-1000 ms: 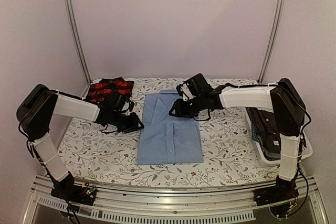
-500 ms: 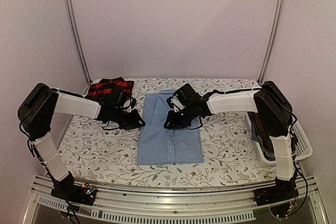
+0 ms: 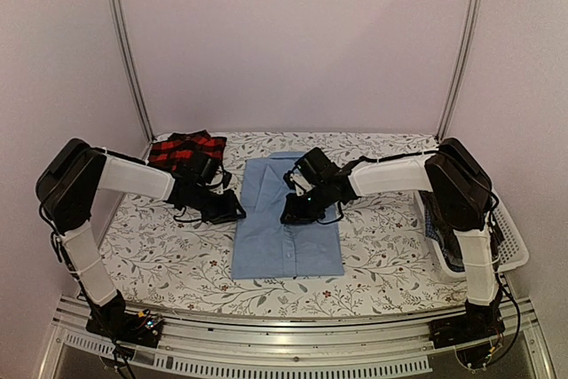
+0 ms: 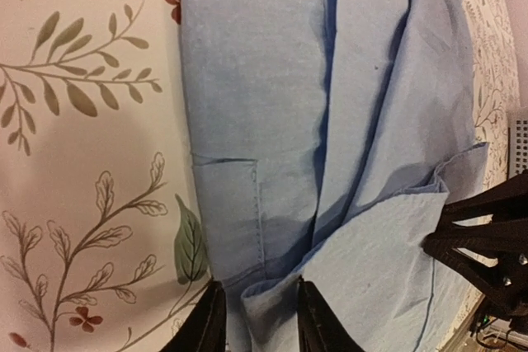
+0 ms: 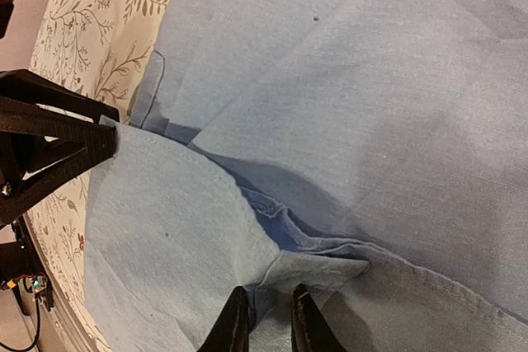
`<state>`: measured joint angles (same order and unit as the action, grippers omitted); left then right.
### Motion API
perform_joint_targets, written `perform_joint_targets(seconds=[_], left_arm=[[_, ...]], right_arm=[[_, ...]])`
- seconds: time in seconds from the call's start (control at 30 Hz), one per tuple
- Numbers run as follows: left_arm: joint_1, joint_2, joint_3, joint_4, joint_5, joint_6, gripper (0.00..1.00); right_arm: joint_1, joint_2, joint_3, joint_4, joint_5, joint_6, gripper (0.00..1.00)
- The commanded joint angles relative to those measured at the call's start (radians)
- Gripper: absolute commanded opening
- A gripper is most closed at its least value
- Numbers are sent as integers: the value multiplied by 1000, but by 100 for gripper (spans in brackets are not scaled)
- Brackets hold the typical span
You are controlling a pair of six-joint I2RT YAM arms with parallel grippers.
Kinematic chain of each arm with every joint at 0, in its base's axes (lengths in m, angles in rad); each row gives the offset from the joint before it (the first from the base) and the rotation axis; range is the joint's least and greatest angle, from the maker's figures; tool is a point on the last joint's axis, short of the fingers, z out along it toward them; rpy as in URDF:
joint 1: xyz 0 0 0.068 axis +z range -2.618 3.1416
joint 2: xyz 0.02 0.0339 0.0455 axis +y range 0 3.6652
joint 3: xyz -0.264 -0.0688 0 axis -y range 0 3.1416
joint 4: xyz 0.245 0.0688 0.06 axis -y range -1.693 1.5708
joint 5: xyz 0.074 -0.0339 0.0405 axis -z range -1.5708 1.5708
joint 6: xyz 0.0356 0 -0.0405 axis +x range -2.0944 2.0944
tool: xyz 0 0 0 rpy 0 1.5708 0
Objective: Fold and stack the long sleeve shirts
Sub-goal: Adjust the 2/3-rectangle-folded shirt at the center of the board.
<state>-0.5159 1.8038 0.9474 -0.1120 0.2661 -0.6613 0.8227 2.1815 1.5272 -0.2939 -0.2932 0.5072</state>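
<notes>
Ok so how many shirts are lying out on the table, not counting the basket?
2: the light blue shirt in the middle and the red-and-black plaid shirt at the far left corner. Dark cloth in the basket on the right may be more shirts.

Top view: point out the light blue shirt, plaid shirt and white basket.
light blue shirt (image 3: 288,241), top view, lower front.
plaid shirt (image 3: 174,150), top view, folded middle.
white basket (image 3: 518,253), top view, right rim.

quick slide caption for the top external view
The left gripper is closing on and the right gripper pinches the light blue shirt on the floral table, red-and-black plaid shirt at back left.
</notes>
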Motion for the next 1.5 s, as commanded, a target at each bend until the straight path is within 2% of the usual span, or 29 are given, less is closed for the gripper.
perform_joint_targets(seconds=[0.0,0.3,0.6,0.93,1.3,1.47], left_arm=[[0,21,44,-7,32,10,26],[-69,-91,47,33,45,58,0],[-203,-260,-38,96,133,149,0],[-341,-227,-85,50,275,212,0],[-379,-151,-64,-10,261,232,0],[-359,-157,-22,-69,139,249,0]], right_arm=[[-4,7,-15,7,20,-7,18],[-5,-40,-20,12,56,-13,19],[-35,-162,-141,68,117,36,19],[-50,-342,-310,123,200,102,19],[-50,-399,-369,123,209,115,19],[-50,-416,-375,111,225,105,19]])
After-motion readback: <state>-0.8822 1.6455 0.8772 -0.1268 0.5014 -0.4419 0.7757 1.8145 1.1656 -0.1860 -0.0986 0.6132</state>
